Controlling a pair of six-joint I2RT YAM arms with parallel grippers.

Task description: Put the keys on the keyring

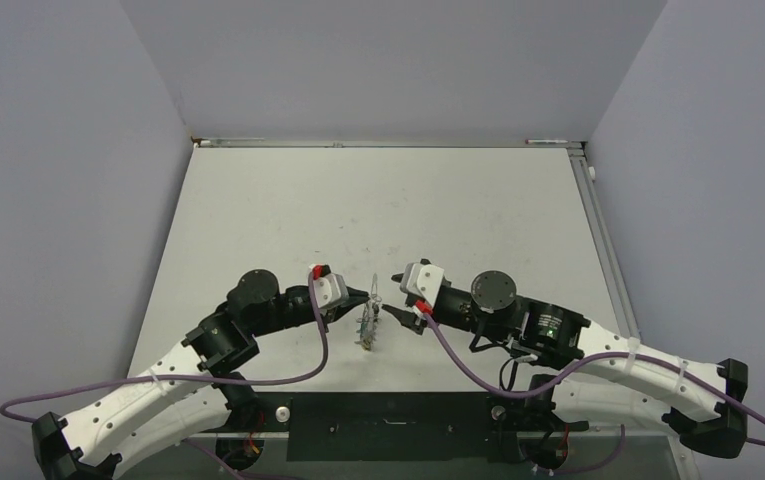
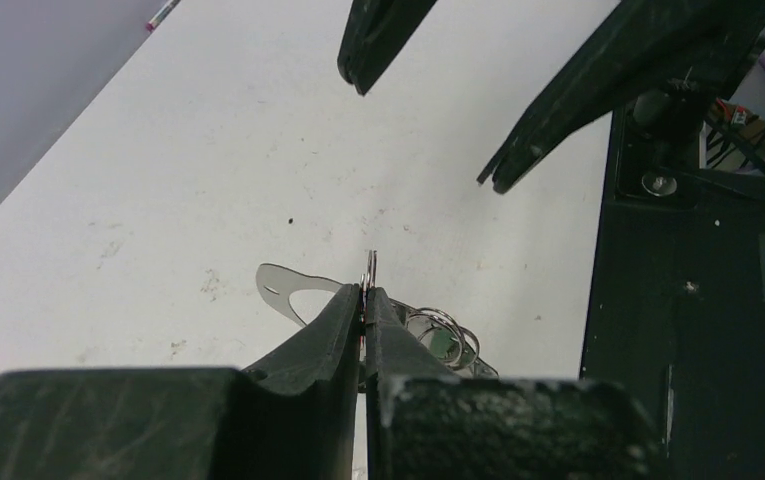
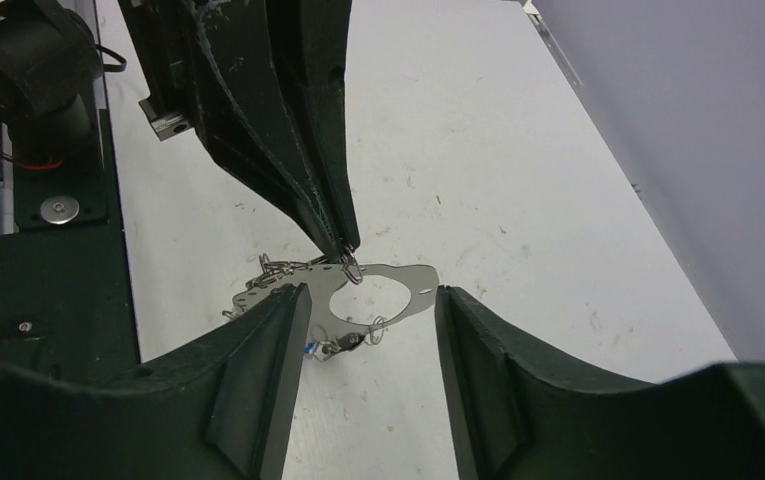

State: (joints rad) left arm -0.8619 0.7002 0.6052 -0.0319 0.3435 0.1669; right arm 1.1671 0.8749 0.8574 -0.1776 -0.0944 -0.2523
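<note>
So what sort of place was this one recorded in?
Most likely a lab robot cell, not a home: a scuffed white table boxed in by plain grey walls, with purple cables trailing from arms bolted to its near edge.

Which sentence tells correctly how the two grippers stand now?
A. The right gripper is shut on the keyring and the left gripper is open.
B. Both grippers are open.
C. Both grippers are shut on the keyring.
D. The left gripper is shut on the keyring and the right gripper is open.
D: the left gripper pinches the keyring with its fingers pressed together, while the right gripper shows a wide gap between its fingers.
</note>
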